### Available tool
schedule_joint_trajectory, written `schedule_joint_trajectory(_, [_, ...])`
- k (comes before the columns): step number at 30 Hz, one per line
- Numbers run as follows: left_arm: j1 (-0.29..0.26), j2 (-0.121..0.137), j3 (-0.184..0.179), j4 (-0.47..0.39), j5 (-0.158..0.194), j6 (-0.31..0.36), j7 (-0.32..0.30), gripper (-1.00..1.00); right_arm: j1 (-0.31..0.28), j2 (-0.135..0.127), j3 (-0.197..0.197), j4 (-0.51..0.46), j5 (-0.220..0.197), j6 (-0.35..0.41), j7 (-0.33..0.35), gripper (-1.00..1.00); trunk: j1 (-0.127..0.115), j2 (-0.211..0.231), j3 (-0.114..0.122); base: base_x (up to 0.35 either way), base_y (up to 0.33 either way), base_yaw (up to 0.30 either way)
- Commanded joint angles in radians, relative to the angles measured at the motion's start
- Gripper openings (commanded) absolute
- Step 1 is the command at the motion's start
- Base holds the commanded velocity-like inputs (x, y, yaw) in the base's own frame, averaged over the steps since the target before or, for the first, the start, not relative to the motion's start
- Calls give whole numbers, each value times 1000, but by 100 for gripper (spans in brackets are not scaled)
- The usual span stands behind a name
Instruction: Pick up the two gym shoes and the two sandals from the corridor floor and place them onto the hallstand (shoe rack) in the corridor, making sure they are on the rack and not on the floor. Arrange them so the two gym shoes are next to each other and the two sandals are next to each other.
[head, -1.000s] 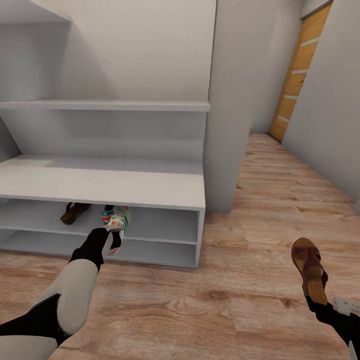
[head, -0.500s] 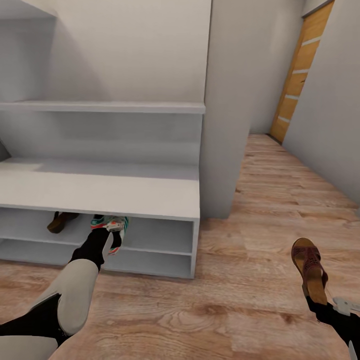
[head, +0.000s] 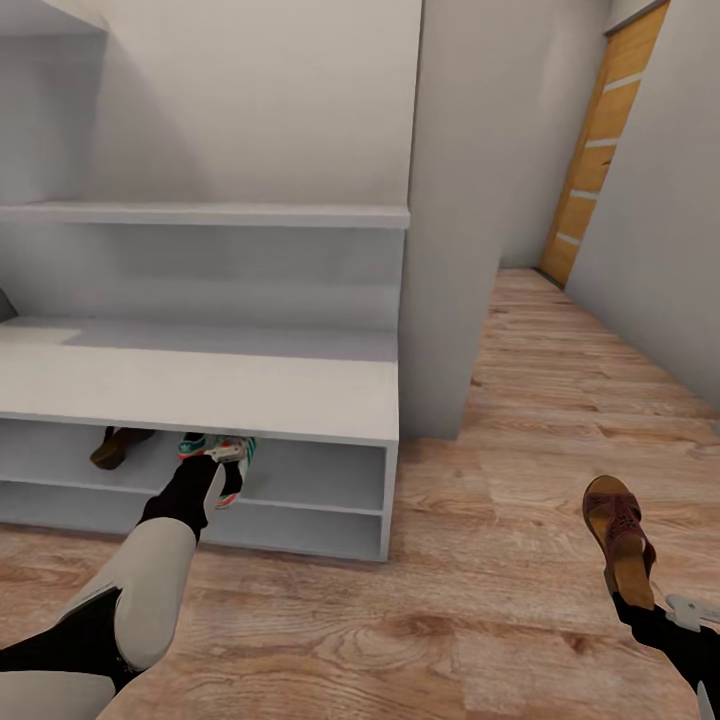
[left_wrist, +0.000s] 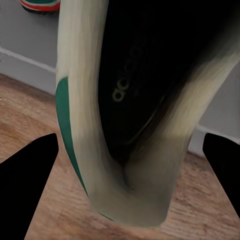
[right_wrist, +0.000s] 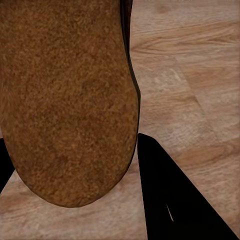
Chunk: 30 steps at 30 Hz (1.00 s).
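My left gripper (head: 222, 480) is shut on a white gym shoe (head: 234, 462) with green trim, held at the front edge of the hallstand's (head: 200, 385) upper shoe tier. In the left wrist view this gym shoe (left_wrist: 120, 115) hangs between the dark fingertips (left_wrist: 30, 170). A second gym shoe (head: 196, 444) lies in the tier just behind it, and its red and green sole (left_wrist: 40, 4) shows in that view too. One sandal (head: 112, 446) sits in the same tier further left. My right gripper (head: 632, 600) is shut on the other sandal (head: 615, 522) above the corridor floor (head: 480, 600); its tan sole (right_wrist: 65, 100) faces the wrist camera.
A pale grey wall pillar (head: 450, 200) stands right of the hallstand. The corridor runs on past it to a wooden door (head: 595, 150) at the far right. Open plank floor lies in front of the rack and between my arms.
The camera has shifted, so the rack now sits further left and lower in the picture. Both grippers keep their hold, and the left gym shoe sits slightly further under the rack's top board.
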Motion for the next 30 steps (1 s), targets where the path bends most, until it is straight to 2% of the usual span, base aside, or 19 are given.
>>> schedule_joint_trajectory(1, [0,-1,5,-7,0,3,1,-100,-1,1,-4,-2,6,6,8,-100,0,0,-1,5,0,0])
schedule_joint_trajectory(4, [0,-2,5,-11,1,3,1,-100,-1,1,-4,-2,6,6,8,-100,0,0,-1,3,0,0])
schedule_joint_trajectory(8, [0,-3,5,-16,2,3,1,-100,-1,1,-4,-2,6,7,8,-100,2,-1,-20,0,0,0])
schedule_joint_trajectory(21, [1,-3,6,-15,2,3,1,-100,-1,1,-4,-2,6,7,8,-100,2,-1,-30,0,0,0])
schedule_joint_trajectory(24, [1,-3,6,-15,2,3,1,-100,-1,1,-3,-2,6,7,8,-100,3,-2,-42,0,0,0])
schedule_joint_trajectory(30, [1,-3,6,-15,2,3,0,-100,-1,1,-4,-2,6,7,8,-100,3,-2,-47,0,0,0])
